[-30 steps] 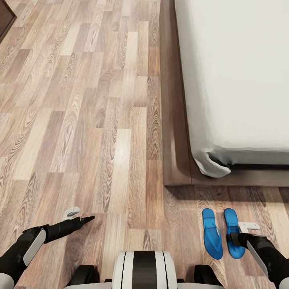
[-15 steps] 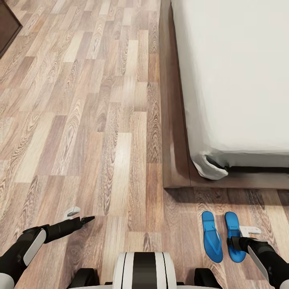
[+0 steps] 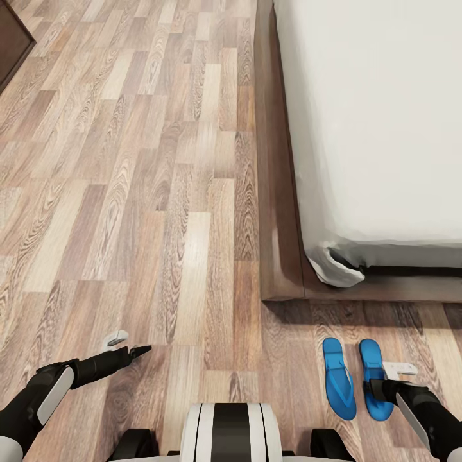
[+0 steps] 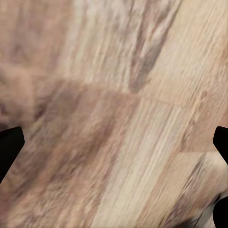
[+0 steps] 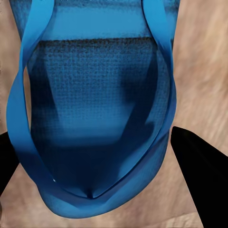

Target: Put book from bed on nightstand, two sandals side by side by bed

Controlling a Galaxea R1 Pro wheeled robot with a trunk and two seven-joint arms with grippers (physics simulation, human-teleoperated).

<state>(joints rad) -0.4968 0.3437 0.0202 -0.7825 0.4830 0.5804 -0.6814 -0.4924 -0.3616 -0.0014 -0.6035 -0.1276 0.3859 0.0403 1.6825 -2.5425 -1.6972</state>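
Observation:
Two blue sandals lie side by side on the wood floor just off the bed's foot corner, the left sandal [image 3: 339, 378] beside the right sandal [image 3: 374, 380]. My right gripper [image 3: 389, 378] hovers open over the right sandal. In the right wrist view that sandal [image 5: 95, 95] and its straps lie close under the spread black fingers [image 5: 199, 175]. My left gripper [image 3: 127, 344] hangs open over bare floor, its fingertips [image 4: 9, 142] far apart. The bed [image 3: 378, 115] has a grey mattress on a dark wooden frame [image 3: 276, 212]. The book is out of view.
Brown plank floor [image 3: 141, 167] spreads wide to the left of the bed. A dark brown furniture corner [image 3: 11, 38] shows at the upper left; I cannot tell whether it is a nightstand. My own base [image 3: 230, 433] sits at the lower edge.
The head view shifted slightly a second ago, bringing more of the dark furniture corner into view. Over the last half second nothing has visibly moved.

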